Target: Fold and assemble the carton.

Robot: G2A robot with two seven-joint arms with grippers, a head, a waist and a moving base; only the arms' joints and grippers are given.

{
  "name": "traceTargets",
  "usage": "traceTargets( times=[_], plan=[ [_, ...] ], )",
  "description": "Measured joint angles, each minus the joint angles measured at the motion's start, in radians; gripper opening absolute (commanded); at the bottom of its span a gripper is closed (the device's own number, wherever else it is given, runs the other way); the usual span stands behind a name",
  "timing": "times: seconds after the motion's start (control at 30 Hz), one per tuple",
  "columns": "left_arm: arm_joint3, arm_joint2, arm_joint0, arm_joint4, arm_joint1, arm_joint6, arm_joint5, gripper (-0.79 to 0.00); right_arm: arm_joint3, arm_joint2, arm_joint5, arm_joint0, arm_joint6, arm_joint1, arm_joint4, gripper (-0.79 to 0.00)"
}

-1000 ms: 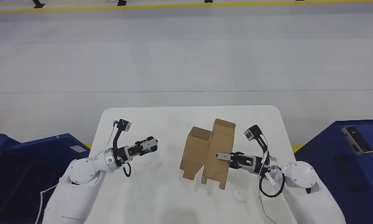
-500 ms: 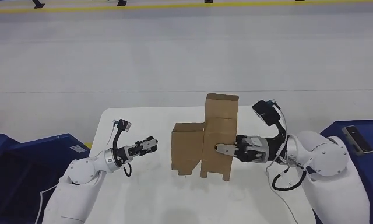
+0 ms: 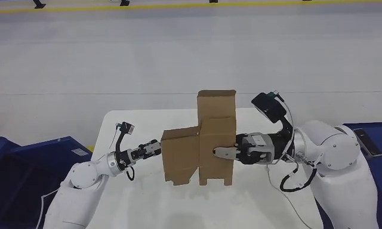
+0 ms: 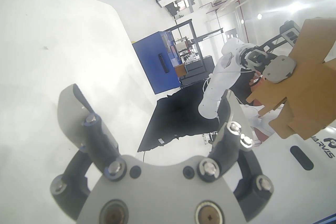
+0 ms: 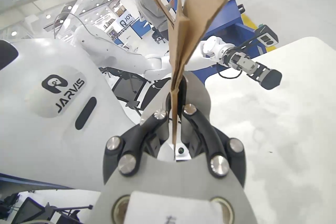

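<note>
Top view: we see carton (image 3: 206,139) over table (image 3: 137,193) centre, long axis upright. Right claw (image 3: 216,152), over table's right half, clamps carton edge. Left claw (image 3: 156,148), over table's left half, spread, empty, nearer free panel.

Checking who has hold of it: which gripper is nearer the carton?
Right. The right gripper is shut on the carton, holding it upright; the left gripper is open, just beside the carton's opposite panel.
</note>
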Motion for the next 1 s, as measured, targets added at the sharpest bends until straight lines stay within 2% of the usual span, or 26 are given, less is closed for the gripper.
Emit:
traceTargets(
  times=[0.17, 0.23, 0.37, 0.47, 0.5, 0.57, 0.67, 0.8, 1.0],
  plan=[
    [0.000, 0.000, 0.000, 0.000, 0.000, 0.000, 0.000, 0.000, 0.000, -0.004, 0.013, -0.008, -0.016, -0.001, 0.018, -0.785],
    [0.000, 0.000, 0.000, 0.000, 0.000, 0.000, 0.000, 0.000, 0.019, -0.002, 0.053, -0.020, -0.048, -0.004, 0.121, -0.785],
    [0.000, 0.000, 0.000, 0.000, 0.000, 0.000, 0.000, 0.000, 0.113, 0.015, 0.175, -0.016, -0.008, -0.010, 0.550, -0.785],
    [0.000, 0.000, 0.000, 0.000, 0.000, 0.000, 0.000, 0.000, 0.206, -0.014, 0.363, -0.006, 0.047, -0.018, 0.891, -0.785],
    [0.000, 0.000, 0.000, 0.000, 0.000, 0.000, 0.000, 0.000, 0.235, -0.041, 0.453, -0.006, 0.062, -0.022, 1.016, -0.785],
    [0.000, 0.000, 0.000, 0.000, 0.000, 0.000, 0.000, 0.000, 0.272, -0.085, 0.589, -0.007, 0.057, -0.029, 1.186, -0.785],
    [0.000, 0.000, 0.000, 0.000, 0.000, 0.000, 0.000, 0.000, 0.304, -0.160, 0.798, -0.021, -0.021, -0.040, 1.419, -0.785],
    [0.000, 0.000, 0.000, 0.000, 0.000, 0.000, 0.000, 0.000, 0.301, -0.253, 1.040, -0.078, -0.220, -0.049, 1.713, -0.785],
    [0.000, 0.000, 0.000, 0.000, 0.000, 0.000, 0.000, 0.000, 0.299, -0.380, 1.230, -0.137, -0.559, -0.055, 2.092, -0.785]
  ],
)
